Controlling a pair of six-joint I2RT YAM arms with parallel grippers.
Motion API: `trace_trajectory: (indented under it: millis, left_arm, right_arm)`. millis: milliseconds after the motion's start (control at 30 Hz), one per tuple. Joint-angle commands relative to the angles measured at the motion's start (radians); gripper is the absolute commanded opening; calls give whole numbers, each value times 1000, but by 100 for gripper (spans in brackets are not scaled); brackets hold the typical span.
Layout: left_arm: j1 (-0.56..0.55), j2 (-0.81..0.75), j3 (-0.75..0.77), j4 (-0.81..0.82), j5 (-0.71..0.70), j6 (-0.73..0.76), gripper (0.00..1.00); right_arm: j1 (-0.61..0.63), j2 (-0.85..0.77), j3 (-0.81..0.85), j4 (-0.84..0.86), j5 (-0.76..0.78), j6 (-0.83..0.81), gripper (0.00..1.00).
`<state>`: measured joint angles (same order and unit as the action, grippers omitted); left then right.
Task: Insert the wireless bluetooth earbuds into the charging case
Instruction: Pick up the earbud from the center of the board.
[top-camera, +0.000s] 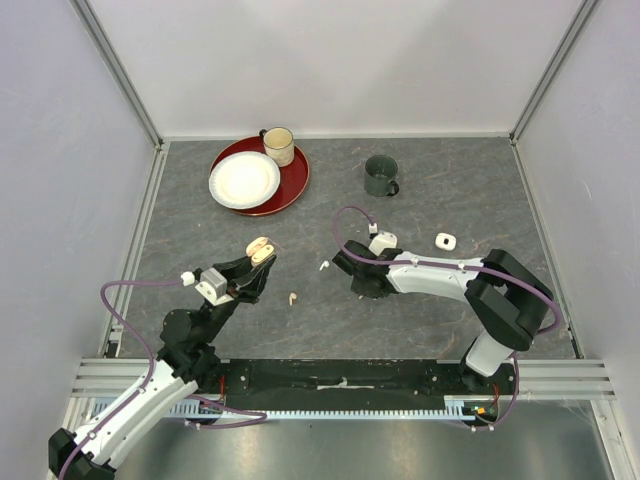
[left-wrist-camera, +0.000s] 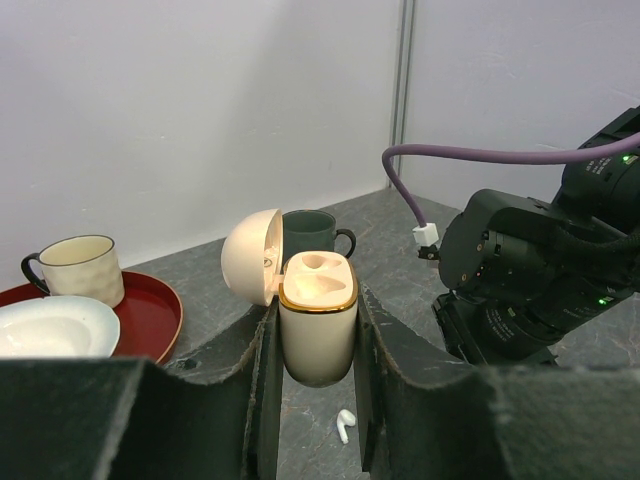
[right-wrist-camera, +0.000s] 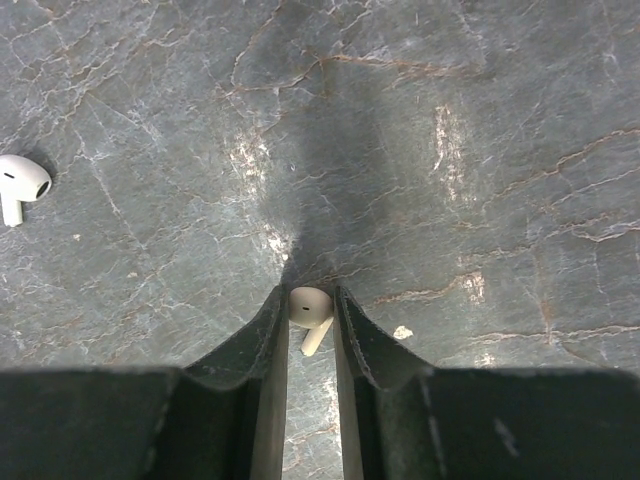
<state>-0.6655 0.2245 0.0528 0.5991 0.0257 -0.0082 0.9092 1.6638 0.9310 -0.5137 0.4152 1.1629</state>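
My left gripper (top-camera: 256, 262) is shut on the pale peach charging case (left-wrist-camera: 318, 330) and holds it upright above the table. The case's lid (left-wrist-camera: 250, 256) is swung open to the left and both sockets show bare. My right gripper (right-wrist-camera: 310, 296) points down at the table, its jaws closed on the head of a pale peach earbud (right-wrist-camera: 309, 307) whose stem lies between the fingers. In the top view that earbud is hidden under the right gripper (top-camera: 362, 284). A white earbud (top-camera: 324, 265) lies just left of it, and another peach earbud (top-camera: 292, 298) lies nearer the left arm.
A small white case (top-camera: 445, 241) lies right of the right wrist. A dark green mug (top-camera: 381, 175) stands at the back. At back left, a red plate (top-camera: 297, 180) carries a white plate (top-camera: 244, 180) and a cream mug (top-camera: 278, 146). Walls enclose three sides.
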Motion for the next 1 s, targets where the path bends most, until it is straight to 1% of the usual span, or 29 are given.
trace_trajectory:
  millis: [0, 67, 100, 133, 300, 333, 533, 567, 633, 733, 767, 867, 967]
  left_arm:
    - [-6, 4, -1, 24, -24, -12, 2]
    - [-6, 4, -1, 22, -21, -12, 2]
    - [-5, 6, -1, 22, -23, -12, 2]
    - [-6, 9, 1, 22, -21, -12, 2]
    - [-6, 53, 13, 27, -15, -19, 2]
    - [-6, 68, 19, 30, -10, -19, 2]
    - [-6, 194, 47, 97, 51, -49, 2]
    - [-6, 212, 51, 106, 63, -58, 2]
    - [-6, 255, 61, 146, 88, -73, 2]
    - [-6, 292, 65, 214, 121, -90, 2]
    - [-6, 317, 67, 232, 126, -93, 2]
    - [-6, 360, 64, 295, 163, -99, 2]
    - [-6, 398, 58, 353, 201, -105, 2]
  right_arm:
    - [-4, 50, -12, -2, -13, -28, 20]
    - [-4, 31, -5, 13, 6, -64, 10]
    - [-1, 19, -1, 18, 25, -109, 5]
    - [2, -14, 6, 20, 51, -124, 0]
    - [19, -165, 9, 95, 226, -256, 0]
    - [19, -214, 3, 115, 241, -303, 0]
    - [43, -367, -37, 303, 326, -492, 0]
    - [49, -386, -44, 369, 326, -518, 0]
    - [65, -442, -76, 427, 336, -564, 0]
    - [88, -527, -130, 570, 332, -643, 0]
    - [94, -547, -144, 646, 326, -684, 0]
    - [115, -610, -176, 752, 289, -750, 0]
    - [125, -631, -169, 794, 232, -784, 0]
